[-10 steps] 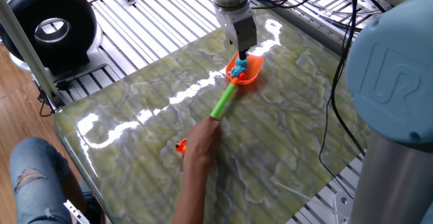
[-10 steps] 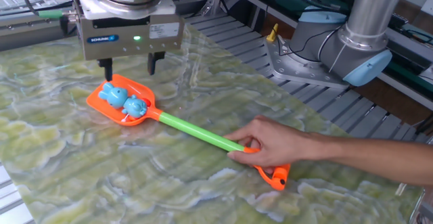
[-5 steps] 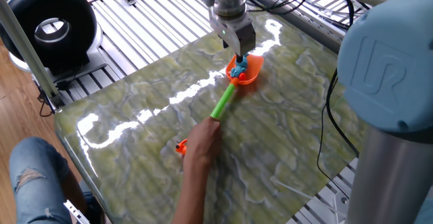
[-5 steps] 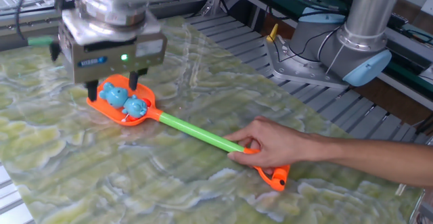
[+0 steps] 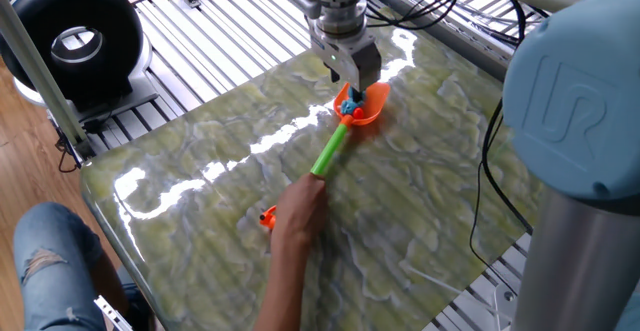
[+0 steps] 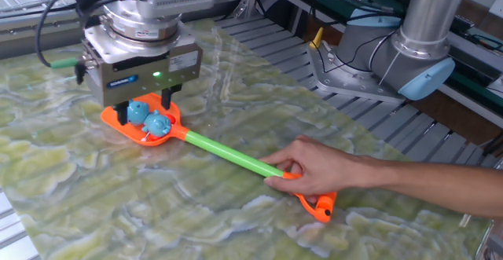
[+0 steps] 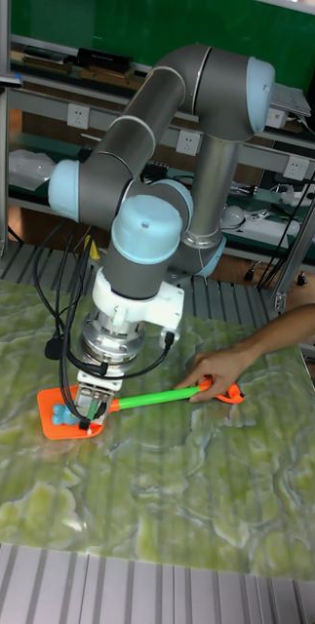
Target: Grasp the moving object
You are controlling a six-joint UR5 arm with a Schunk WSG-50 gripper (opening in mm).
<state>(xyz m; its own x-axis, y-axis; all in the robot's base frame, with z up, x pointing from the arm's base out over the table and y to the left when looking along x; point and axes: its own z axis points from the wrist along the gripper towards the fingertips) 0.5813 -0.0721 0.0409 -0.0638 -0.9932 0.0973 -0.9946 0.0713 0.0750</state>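
Observation:
The moving object is a small light-blue lumpy toy [image 6: 146, 117] lying in the orange scoop head [image 6: 126, 126]. It also shows as the toy [image 5: 349, 104] and the toy [image 7: 73, 415]. My gripper [image 6: 143, 104] is low over the scoop head and open, with one finger on each side of the toy. The same gripper [image 5: 351, 79] hangs straight above the scoop [image 5: 368, 107], and in the tall view the gripper [image 7: 87, 402] partly hides the toy. Whether the fingers touch the toy, I cannot tell.
A person's hand [image 6: 314, 168] holds the far end of the scoop's green handle [image 6: 228, 154]. The scoop's orange grip end sticks out by that hand. The marble tabletop [image 6: 94, 205] is ringed by slatted metal rails, and a black round device [image 5: 75, 41] stands off its corner.
My gripper has dropped and shifted over the scoop head, so its open fingers now flank the toy instead of hovering behind it. Scoop and hand have barely moved.

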